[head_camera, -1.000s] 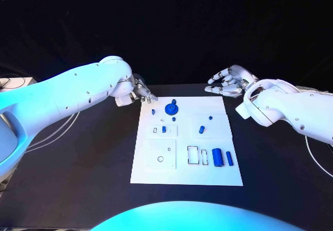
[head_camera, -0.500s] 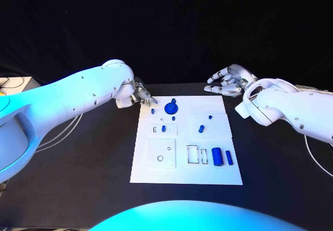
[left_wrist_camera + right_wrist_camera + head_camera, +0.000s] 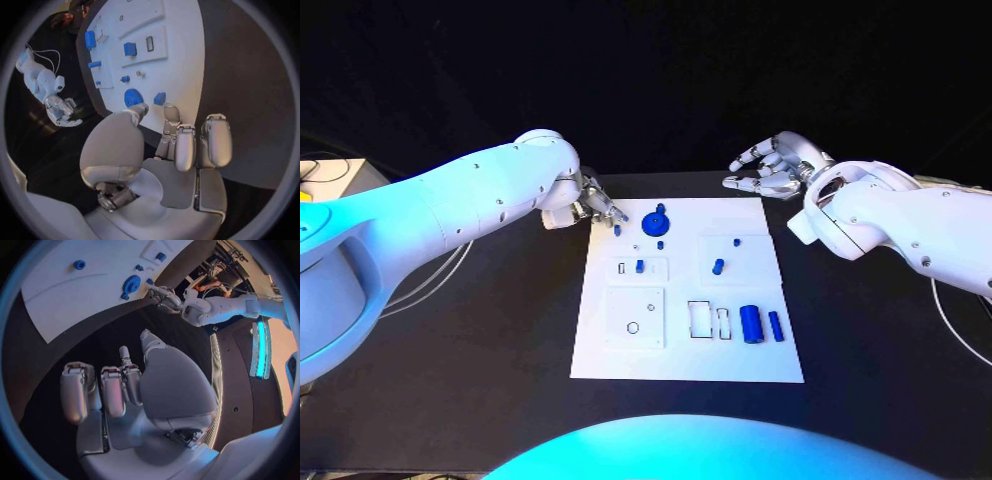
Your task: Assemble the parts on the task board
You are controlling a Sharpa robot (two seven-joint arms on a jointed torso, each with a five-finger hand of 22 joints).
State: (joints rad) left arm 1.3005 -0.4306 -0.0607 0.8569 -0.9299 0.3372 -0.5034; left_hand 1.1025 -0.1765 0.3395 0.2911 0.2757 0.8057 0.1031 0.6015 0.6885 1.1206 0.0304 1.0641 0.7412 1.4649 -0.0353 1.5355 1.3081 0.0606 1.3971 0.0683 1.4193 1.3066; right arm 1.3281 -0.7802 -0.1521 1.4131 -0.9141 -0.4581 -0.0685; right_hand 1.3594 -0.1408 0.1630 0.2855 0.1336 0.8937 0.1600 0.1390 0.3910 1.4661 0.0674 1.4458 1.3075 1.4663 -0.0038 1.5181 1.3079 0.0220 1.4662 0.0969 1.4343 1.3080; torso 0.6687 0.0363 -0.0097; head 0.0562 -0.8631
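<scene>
Matt white task board (image 3: 687, 350), metallic hands

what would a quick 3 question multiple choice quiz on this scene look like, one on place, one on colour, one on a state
1. Where is the left hand?
A. at the task board's far left corner
B. at its near right corner
C. off the table

2. What colour is the round part?
A. red
B. blue
C. green

3. What does the right hand hold?
A. a part
B. the board
C. nothing

Key: 1 A, it hovers by the far left corner of the task board; 2 B, it shows blue; 3 C, its fingers are apart and empty.
</scene>
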